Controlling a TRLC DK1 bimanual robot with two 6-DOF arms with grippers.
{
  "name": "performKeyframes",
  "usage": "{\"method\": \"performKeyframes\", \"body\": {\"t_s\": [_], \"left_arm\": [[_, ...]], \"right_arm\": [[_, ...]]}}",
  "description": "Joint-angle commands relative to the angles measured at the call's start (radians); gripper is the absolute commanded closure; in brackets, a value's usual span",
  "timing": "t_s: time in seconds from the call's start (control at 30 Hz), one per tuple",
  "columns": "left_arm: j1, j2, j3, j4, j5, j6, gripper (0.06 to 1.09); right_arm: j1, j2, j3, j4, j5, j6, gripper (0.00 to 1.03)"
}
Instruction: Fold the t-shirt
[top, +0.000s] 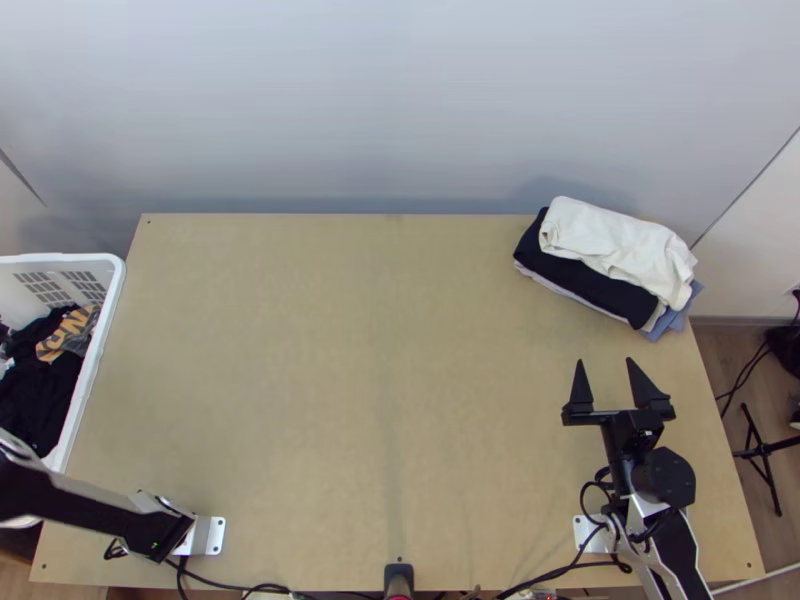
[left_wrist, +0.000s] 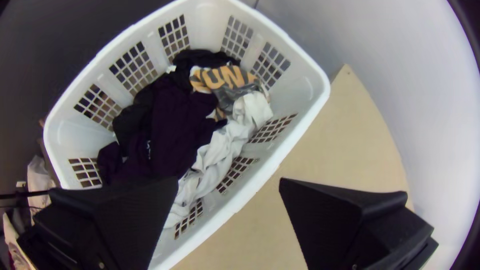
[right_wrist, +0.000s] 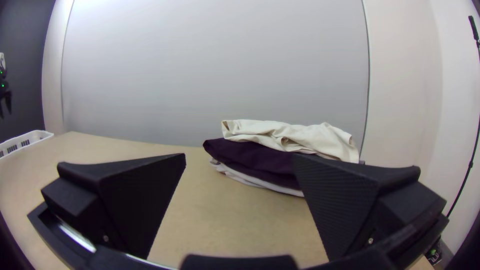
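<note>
1 wht bskt (left_wrist: 303, 95) w/ bunched clothes (left_wrist: 175, 125).

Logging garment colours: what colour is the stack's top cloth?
The top cloth is off-white, seen best in the top view.

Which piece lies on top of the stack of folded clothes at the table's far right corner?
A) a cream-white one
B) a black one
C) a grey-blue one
A: the cream-white folded cloth lies over the black folded cloth, with grey-blue cloth peeking out lower down.
</note>
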Motion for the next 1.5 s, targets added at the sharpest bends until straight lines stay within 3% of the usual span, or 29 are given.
{"method": "performKeyframes", "body": {"t_s": [0.0,0.23,0.4,1.0,1.07,1.17,1.27,1.33,1.47], "left_arm": [[0.059,0.275,0.047,0.015,-0.007,0.034,0.1],[0.068,0.45,0.053,0.2,-0.036,0.082,0.1],[0.069,0.59,0.102,0.295,-0.105,0.103,0.11],[0.088,0.93,0.356,0.337,-0.271,0.187,0.12],[0.097,0.947,0.357,0.34,-0.292,0.207,0.28],[0.111,0.957,0.356,0.355,-0.292,0.212,0.78],[0.109,0.961,0.371,0.348,-0.28,0.237,1.06],[0.111,0.949,0.38,0.335,-0.249,0.247,1.05],[0.108,0.878,0.481,0.303,-0.199,0.164,1.05]], "right_arm": [[0.0,0.002,0.0,0.0,0.0,0.0,0.04],[0.0,0.002,0.0,0.0,0.0,0.0,0.04],[0.0,0.0,0.0,0.0,0.0,0.0,0.04],[0.0,0.0,0.0,0.0,0.0,0.0,0.04],[0.0,0.0,0.0,0.0,0.0,0.0,0.04],[0.0,0.0,0.0,0.0,0.0,0.0,0.04],[0.0,0.0,0.0,0.0,0.0,0.0,0.04],[0.0,0.0,0.0,0.0,0.0,0.0,0.04],[0.0,0.002,0.0,0.0,0.0,0.0,0.04]]}}
